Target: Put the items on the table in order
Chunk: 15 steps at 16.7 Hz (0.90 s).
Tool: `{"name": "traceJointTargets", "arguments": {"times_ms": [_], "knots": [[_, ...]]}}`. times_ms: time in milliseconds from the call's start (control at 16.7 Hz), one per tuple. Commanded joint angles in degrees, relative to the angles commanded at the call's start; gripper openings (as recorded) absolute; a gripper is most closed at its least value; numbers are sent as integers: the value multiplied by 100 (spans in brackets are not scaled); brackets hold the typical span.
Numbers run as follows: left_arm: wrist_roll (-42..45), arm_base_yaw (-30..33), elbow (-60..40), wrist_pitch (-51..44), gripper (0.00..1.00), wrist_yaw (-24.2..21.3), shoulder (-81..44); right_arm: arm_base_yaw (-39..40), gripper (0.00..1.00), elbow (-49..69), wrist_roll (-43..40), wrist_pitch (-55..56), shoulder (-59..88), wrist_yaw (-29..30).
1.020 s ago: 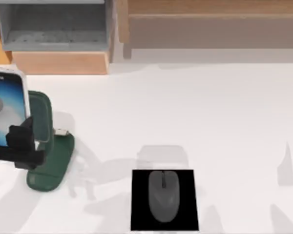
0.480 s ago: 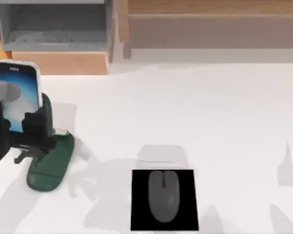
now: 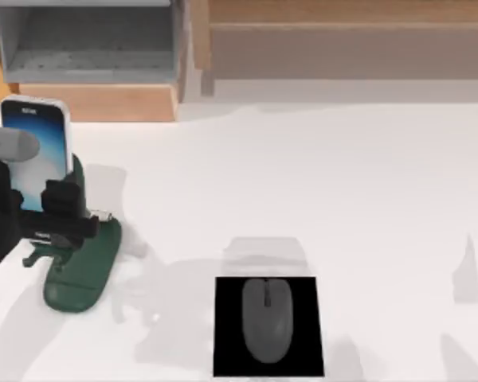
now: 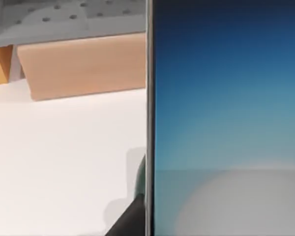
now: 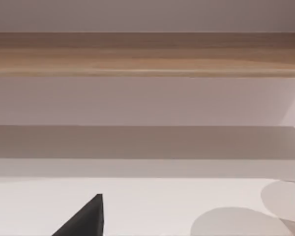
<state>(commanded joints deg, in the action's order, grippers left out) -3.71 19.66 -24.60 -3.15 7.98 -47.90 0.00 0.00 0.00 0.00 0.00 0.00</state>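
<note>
Over the last second the smartphone (image 3: 38, 151) has gone from hanging out past the left edge of the top view to sitting over the dark green phone stand (image 3: 81, 267), and in the last half second it has shifted only a little further right and towards the shelf. I read that as the placing step nearly done: the phone stands upright with its lower end in or just above the stand's cradle, though its foot is hidden behind the gripper, so I cannot tell whether it is fully seated.

The left gripper (image 3: 46, 213) is at the far-left side of the table (image 3: 319, 183), its dark fingers (image 3: 62, 200) clamped narrowly across the phone's lower part — the glowing screen rises clear above them towards the shelf unit (image 3: 95, 64). In the left wrist view the screen (image 4: 226, 118) is pressed close to the camera, its silver edge running straight up the frame, which fits a grip that has not let go.

The mouse (image 3: 264, 318) lies on the black square pad (image 3: 227, 294) at the near middle of the table (that half of the tidying looks finished). The right arm is parked off the right side; its wrist view faces the shelf, and I cannot tell how its fingers stand.
</note>
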Motion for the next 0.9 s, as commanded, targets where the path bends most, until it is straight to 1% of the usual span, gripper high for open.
{"name": "traceJointTargets", "arguments": {"times_ms": [720, 780, 900], "knots": [[0, 0, 0, 0, 98, 0, 0, 0, 100, 0, 0, 0, 0, 0], [0, 0, 0, 0, 100, 0, 0, 0, 100, 0, 0, 0, 0, 0], [0, 0, 0, 0, 100, 0, 0, 0, 100, 0, 0, 0, 0, 0]]}}
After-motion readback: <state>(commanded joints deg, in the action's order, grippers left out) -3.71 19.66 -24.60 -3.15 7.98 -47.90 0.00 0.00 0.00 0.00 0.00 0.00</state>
